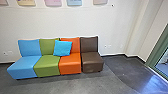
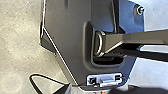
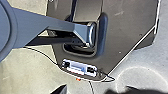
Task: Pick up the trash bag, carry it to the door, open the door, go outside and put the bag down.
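Against the white wall (image 1: 67, 22), too wide a turn could have clipped the seats, and too tight a one the green frame (image 1: 160, 47). I counted four seats: blue seat (image 1: 23, 65), green seat (image 1: 47, 66), orange seat (image 1: 70, 64), brown seat (image 1: 92, 60); one cushion (image 1: 63, 48) (rather inviting); one frame. I saw no bag in my left gripper (image 2: 101, 90) or right gripper (image 3: 95, 90); where it was, I couldn't tell.

Bright light; bluish glare near the edge of the floor (image 1: 117, 80) by the glass (image 1: 164, 65); soft shadow beneath the seats (image 1: 47, 65).
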Available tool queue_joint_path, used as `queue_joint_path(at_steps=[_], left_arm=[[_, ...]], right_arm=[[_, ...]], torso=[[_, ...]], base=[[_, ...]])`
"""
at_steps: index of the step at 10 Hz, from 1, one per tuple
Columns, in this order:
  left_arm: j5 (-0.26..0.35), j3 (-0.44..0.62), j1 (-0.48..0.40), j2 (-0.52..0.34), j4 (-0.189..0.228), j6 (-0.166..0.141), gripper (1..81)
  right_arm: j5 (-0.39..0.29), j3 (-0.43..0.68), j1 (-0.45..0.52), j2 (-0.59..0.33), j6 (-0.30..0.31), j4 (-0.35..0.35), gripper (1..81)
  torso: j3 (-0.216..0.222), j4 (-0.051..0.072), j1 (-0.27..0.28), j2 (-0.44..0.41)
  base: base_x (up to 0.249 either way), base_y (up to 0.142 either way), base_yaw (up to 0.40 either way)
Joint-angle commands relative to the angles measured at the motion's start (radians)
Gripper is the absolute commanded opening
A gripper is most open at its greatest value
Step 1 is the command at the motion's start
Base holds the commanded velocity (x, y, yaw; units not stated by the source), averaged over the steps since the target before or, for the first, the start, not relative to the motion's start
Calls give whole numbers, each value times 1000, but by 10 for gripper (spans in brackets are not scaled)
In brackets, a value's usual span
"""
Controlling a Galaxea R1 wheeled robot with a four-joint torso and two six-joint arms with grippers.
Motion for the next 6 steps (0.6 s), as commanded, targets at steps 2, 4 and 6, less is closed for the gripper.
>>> queue_joint_path(at_steps=[2, 4, 6], left_arm=[[72, 39, -66, -71, -126, 1, 811], [75, 40, -94, -100, -191, 1, 811], [121, 42, -134, -113, -214, 1, 811]], right_arm=[[-63, 42, 31, -26, 8, 8, 811], [-63, 93, 41, -65, 9, 8, 811], [-62, 142, 54, -113, 8, 8, 811]], torso=[[-101, 0, 78, -124], [-155, 0, 116, -184], [-219, 0, 161, -254]], base=[[0, 0, 0], [0, 0, 0], [0, 0, 0]])
